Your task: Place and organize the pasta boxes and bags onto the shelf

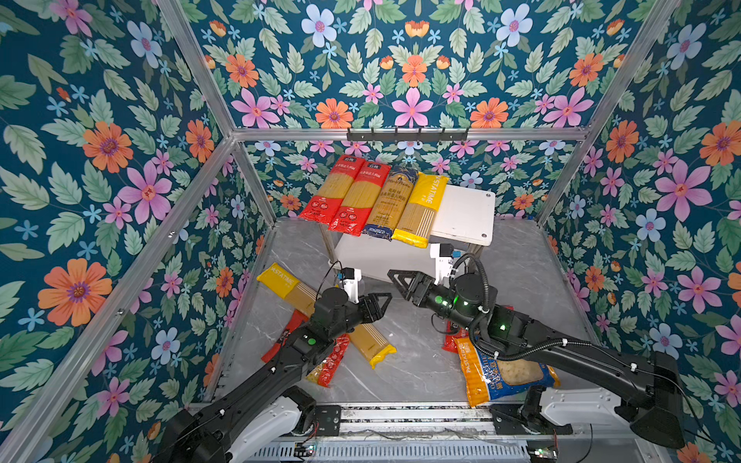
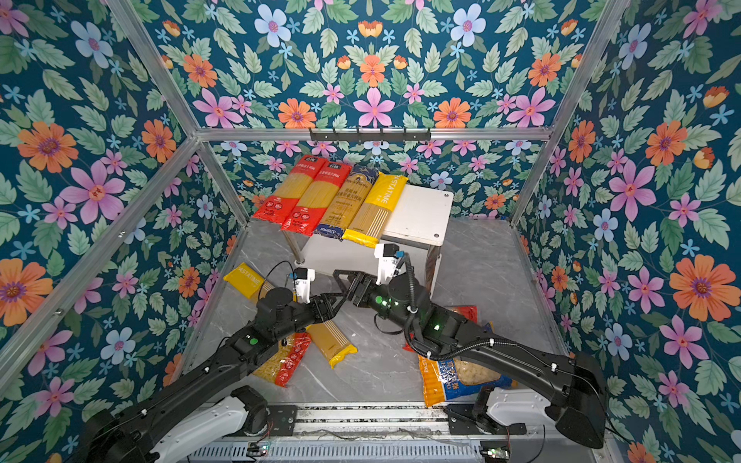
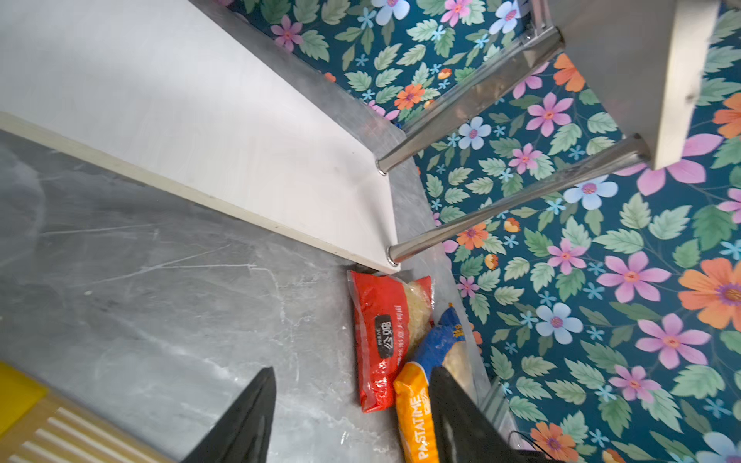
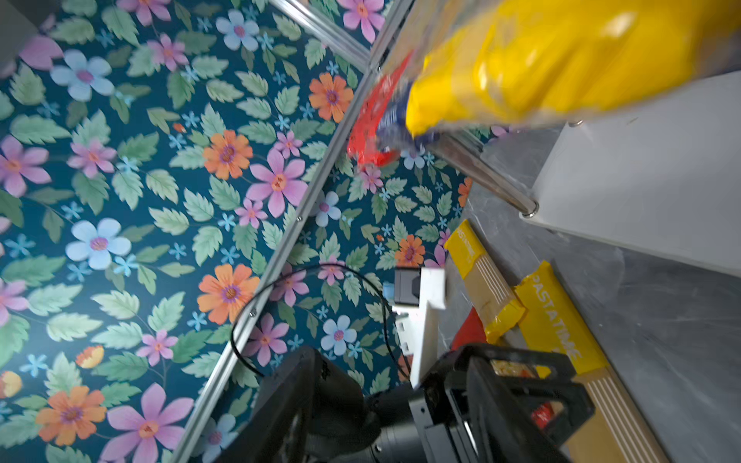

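The white shelf (image 1: 465,212) (image 2: 421,208) carries two red spaghetti packs (image 1: 347,190), a navy-gold one (image 1: 391,204) and a yellow PASTATIME pack (image 1: 425,208) side by side on its top tier. My left gripper (image 1: 381,304) (image 3: 353,421) and right gripper (image 1: 397,280) (image 4: 385,385) both hover open and empty, tips nearly meeting, in front of the bare lower tier (image 3: 200,120). Two yellow PASTATIME packs (image 4: 485,288) (image 4: 557,320) lie on the floor at left, with a red macaroni bag (image 1: 333,360) under the left arm. A blue-orange shells bag (image 1: 501,377) (image 3: 417,409) and another red macaroni bag (image 3: 381,340) lie under the right arm.
A black hook rail (image 1: 407,134) hangs on the back frame above the shelf. Floral walls and aluminium posts close in the grey marble floor (image 1: 405,360) on three sides. The chrome legs (image 3: 473,96) stand at the shelf's corners.
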